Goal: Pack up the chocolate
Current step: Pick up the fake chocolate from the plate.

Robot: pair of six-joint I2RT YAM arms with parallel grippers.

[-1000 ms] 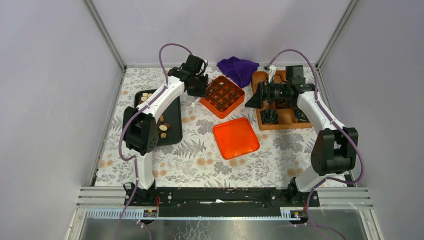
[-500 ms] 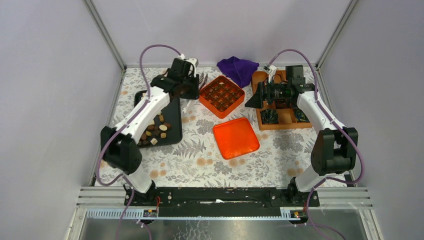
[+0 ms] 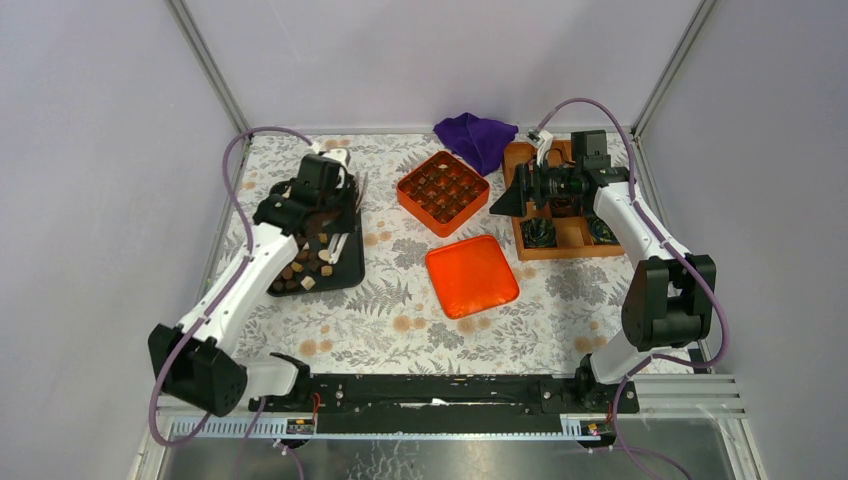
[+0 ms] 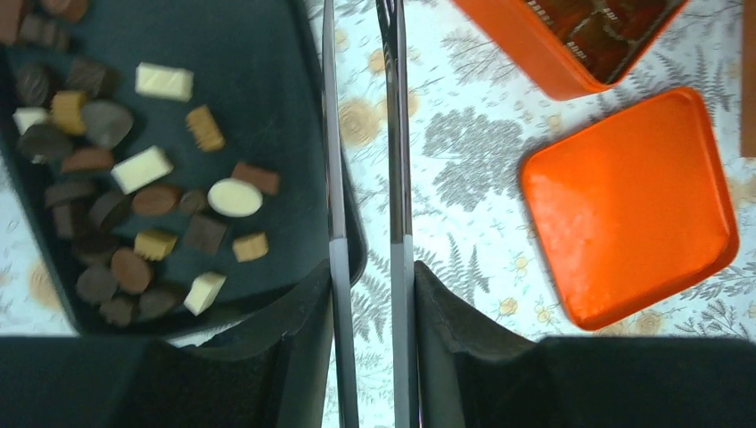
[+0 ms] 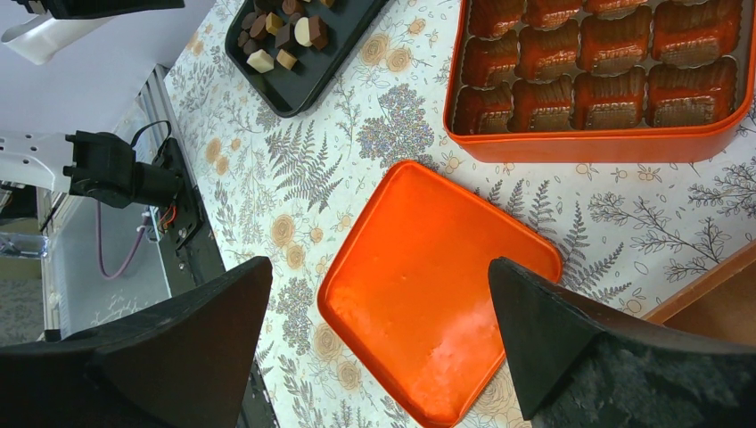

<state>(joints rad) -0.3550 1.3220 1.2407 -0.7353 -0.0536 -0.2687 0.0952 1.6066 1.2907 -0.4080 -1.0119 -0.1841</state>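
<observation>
— Well, how much room does the left gripper [image 4: 367, 299] have?

— Plenty on one side. It hangs over the rim of the tray [image 4: 267, 89]. Bare table [image 3: 400, 320] lies between that rim and the box [image 4: 571, 71], which stands apart from the tray. The lid [image 4: 628, 205] lies flat nearer the arms, just beside the box without touching it, and well apart from the tray.

— And its jaws?

— They are clamped on tweezers [image 4: 393, 178]. The two blades stand a narrow gap apart, and their tips run out of the wrist view.

— Where is the chocolate [image 4: 143, 168]?

— Loose in the tray, in dark, light brown and cream pieces, all on the tray side of the blades. None sits between them. One blade crosses the tray's rim and the other runs over the table.

— The box?

— Open, its cells lined with crinkled brown cups. No pieces can be seen in them.

— The right gripper [image 5: 379, 267]?

— Its jaws stand wide and hold nothing. It hovers between the box and the wooden tray [image 3: 565, 240], with the lid below it.

— And the room?

— The table has a floral pattern, a purple cloth [image 3: 478, 138] lies at the back, and pale walls close in on three sides.
</observation>
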